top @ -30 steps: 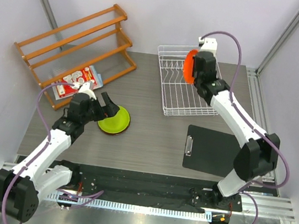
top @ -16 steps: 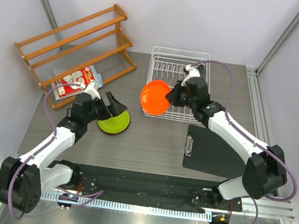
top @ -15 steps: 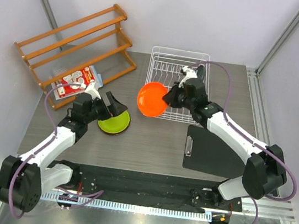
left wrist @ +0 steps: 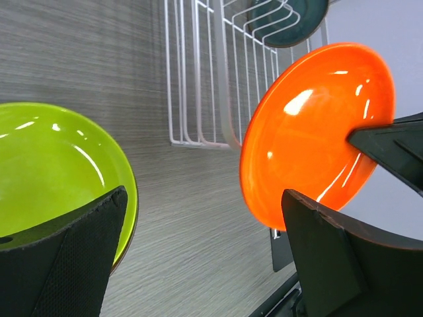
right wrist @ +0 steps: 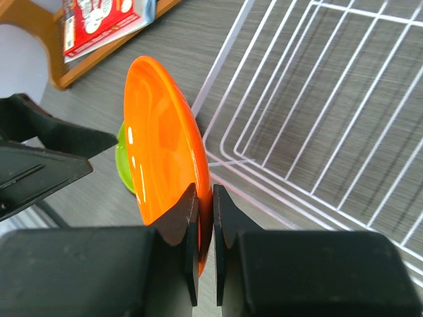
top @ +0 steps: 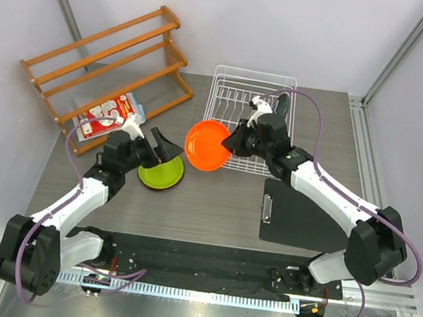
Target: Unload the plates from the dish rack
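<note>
Orange plate [top: 207,145] shifted left off dish rack [top: 232,97] | right end effector [right wrist: 204,198] pinching rim

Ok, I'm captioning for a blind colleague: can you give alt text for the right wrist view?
The right pincer grips an orange plate edge-on by its rim, above the grey table. A white wire dish rack lies to the right; a lime green plate peeks out behind the orange one.

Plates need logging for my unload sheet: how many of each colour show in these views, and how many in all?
orange round plate: 1
lime green round plate: 1
dark teal round plate: 1
dark red round plate, only its rim showing under the lime green one: 1
Total: 4
</note>
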Motion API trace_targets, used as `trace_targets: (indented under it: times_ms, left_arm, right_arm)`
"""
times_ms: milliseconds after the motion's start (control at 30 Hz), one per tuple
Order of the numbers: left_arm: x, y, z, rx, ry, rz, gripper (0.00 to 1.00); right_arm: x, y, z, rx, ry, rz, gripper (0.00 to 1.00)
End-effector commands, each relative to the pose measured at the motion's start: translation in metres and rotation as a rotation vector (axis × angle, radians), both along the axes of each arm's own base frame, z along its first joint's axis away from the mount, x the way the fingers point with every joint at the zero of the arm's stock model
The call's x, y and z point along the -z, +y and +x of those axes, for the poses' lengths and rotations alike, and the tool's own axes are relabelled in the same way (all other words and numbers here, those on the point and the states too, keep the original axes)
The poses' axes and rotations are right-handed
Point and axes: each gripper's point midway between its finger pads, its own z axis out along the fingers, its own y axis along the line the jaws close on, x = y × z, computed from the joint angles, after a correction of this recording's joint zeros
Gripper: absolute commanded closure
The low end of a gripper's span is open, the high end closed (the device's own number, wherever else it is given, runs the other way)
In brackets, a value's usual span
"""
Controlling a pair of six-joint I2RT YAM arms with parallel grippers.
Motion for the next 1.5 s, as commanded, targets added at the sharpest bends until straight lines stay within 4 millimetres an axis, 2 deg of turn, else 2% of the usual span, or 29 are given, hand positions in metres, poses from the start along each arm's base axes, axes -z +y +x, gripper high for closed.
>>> trace_targets:
  times_ms: [0,67,167,200,267,333,367,433,467,500,533,567,600,633,700,733,767,800,833,867,933,1000,1100,1133,1233,1333,1400,1433,1467]
  left_arm:
    - [-0.017,-0.011,0.001,0.053,-0.064,-0.056,0.03]
    - [-0.023,-0.016,0.000,0.077,-0.083,-0.074,0.05]
    - [-0.025,-0.021,-0.003,0.102,-0.095,-0.082,0.11]
    - [-0.023,-0.022,-0.003,0.107,-0.090,-0.082,0.17]
    - [-0.023,-0.024,-0.004,0.115,-0.093,-0.085,0.22]
    - [-0.022,-0.024,-0.004,0.116,-0.090,-0.089,0.34]
    - [-0.021,-0.024,-0.003,0.112,-0.089,-0.091,0.45]
    - [-0.022,-0.024,-0.003,0.109,-0.094,-0.091,0.61]
    - [-0.021,-0.024,-0.003,0.107,-0.090,-0.088,0.78]
    - [-0.020,-0.023,-0.003,0.106,-0.089,-0.083,0.88]
    - [-0.021,-0.023,-0.002,0.104,-0.089,-0.079,0.97]
    - [-0.019,-0.021,-0.002,0.094,-0.077,-0.072,1.00]
    - [-0.018,-0.020,-0.001,0.089,-0.078,-0.067,1.00]
    - [-0.017,-0.019,-0.001,0.083,-0.075,-0.060,1.00]
    - [-0.014,-0.012,-0.002,0.047,-0.063,-0.034,1.00]
    - [-0.014,-0.008,-0.002,0.026,-0.066,-0.018,1.00]
    - [-0.018,-0.002,-0.004,-0.001,-0.081,-0.007,1.00]
    - [-0.013,0.008,-0.005,-0.055,-0.063,0.025,1.00]
    - [-0.015,0.014,-0.006,-0.081,-0.075,0.053,1.00]
    - [-0.026,0.020,-0.009,-0.103,-0.113,0.061,1.00]
    - [-0.022,0.037,-0.013,-0.174,-0.092,0.117,1.00]
    - [-0.034,0.050,-0.017,-0.227,-0.123,0.158,1.00]
    - [-0.034,0.060,-0.026,-0.260,-0.123,0.185,1.00]
    - [-0.030,0.069,-0.025,-0.309,-0.113,0.207,1.00]
    - [-0.012,0.078,-0.028,-0.348,-0.057,0.240,1.00]
    - [0.013,0.082,-0.029,-0.371,0.017,0.258,1.00]
    - [0.020,0.083,-0.028,-0.383,0.036,0.254,1.00]
    - [0.030,0.083,-0.029,-0.380,0.057,0.262,1.00]
    - [0.033,0.082,-0.028,-0.379,0.061,0.260,1.00]
  right_arm:
    - [-0.037,0.024,-0.003,-0.075,-0.046,0.136,0.99]
    - [-0.033,0.031,-0.005,-0.091,-0.023,0.149,0.99]
    - [-0.039,0.044,-0.006,-0.131,-0.026,0.209,0.99]
    - [-0.042,0.049,-0.010,-0.160,-0.018,0.232,0.99]
    - [-0.041,0.061,-0.013,-0.194,0.004,0.266,0.99]
    - [-0.041,0.071,-0.021,-0.231,0.029,0.286,0.99]
    - [-0.040,0.074,-0.021,-0.240,0.033,0.297,0.99]
    - [-0.041,0.081,-0.027,-0.268,0.043,0.325,0.99]
    - [-0.041,0.082,-0.028,-0.274,0.046,0.333,0.99]
    - [-0.039,0.083,-0.029,-0.279,0.057,0.339,0.99]
    - [-0.038,0.086,-0.031,-0.297,0.064,0.345,0.99]
    - [-0.037,0.087,-0.031,-0.301,0.068,0.344,0.99]
    - [-0.035,0.088,-0.030,-0.304,0.074,0.342,0.96]
    - [-0.033,0.088,-0.030,-0.304,0.079,0.335,0.89]
    - [-0.031,0.086,-0.025,-0.293,0.056,0.303,0.72]
    - [-0.021,0.080,-0.019,-0.248,0.065,0.253,0.60]
    - [-0.017,0.075,-0.013,-0.229,0.032,0.198,0.59]
    - [-0.019,0.071,-0.005,-0.205,0.006,0.163,0.57]
    - [-0.009,0.057,0.004,-0.130,0.011,0.089,0.56]
    - [-0.008,0.052,0.009,-0.111,-0.001,0.058,0.55]
    - [-0.009,0.034,0.023,-0.055,-0.036,-0.007,0.55]
    - [-0.013,0.018,0.036,0.000,-0.076,-0.051,0.54]
    - [-0.018,0.003,0.047,0.047,-0.095,-0.085,0.53]
    - [-0.018,-0.004,0.050,0.058,-0.093,-0.096,0.53]
    - [-0.024,-0.016,0.056,0.083,-0.106,-0.109,0.52]
    - [-0.028,-0.031,0.064,0.116,-0.121,-0.132,0.53]
    - [-0.035,-0.040,0.070,0.136,-0.131,-0.140,0.52]
    - [-0.036,-0.048,0.074,0.154,-0.130,-0.147,0.53]
    - [-0.038,-0.064,0.083,0.205,-0.139,-0.165,0.53]
